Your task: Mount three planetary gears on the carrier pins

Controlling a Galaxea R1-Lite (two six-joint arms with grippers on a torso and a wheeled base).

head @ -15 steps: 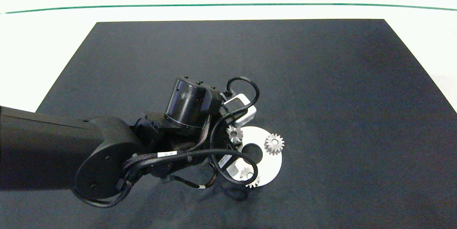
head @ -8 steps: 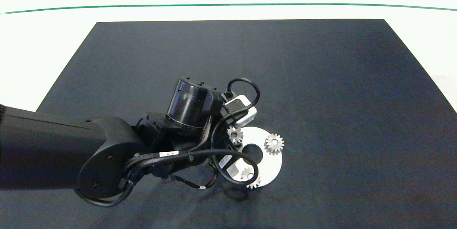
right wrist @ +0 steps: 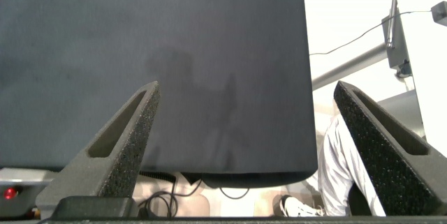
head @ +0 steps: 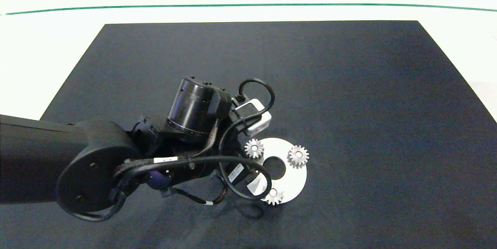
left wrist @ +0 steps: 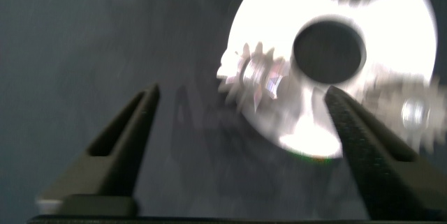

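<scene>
Planetary gears (head: pixel 298 156): three seated on white disc (head: pixel 297 181) | left pincer (left wrist: pixel 241 147): open, empty, beside disc | right pincer (right wrist: pixel 244 154): open, away from disc

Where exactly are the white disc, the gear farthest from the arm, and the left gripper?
white disc (head: pixel 296 177), head view, bare flat face.
gear farthest from the arm (head: pixel 298 156), head view, its centre.
left gripper (left wrist: pixel 241 123), left wrist view, midway between its open fingertips.

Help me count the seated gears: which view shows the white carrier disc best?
The head view: most of the carrier disc shows sharply, with three planetary gears on it. The left wrist view shows it blurred and cropped between the open left gripper jaws. The right wrist view shows the mat and the floor beyond, not the disc.
</scene>
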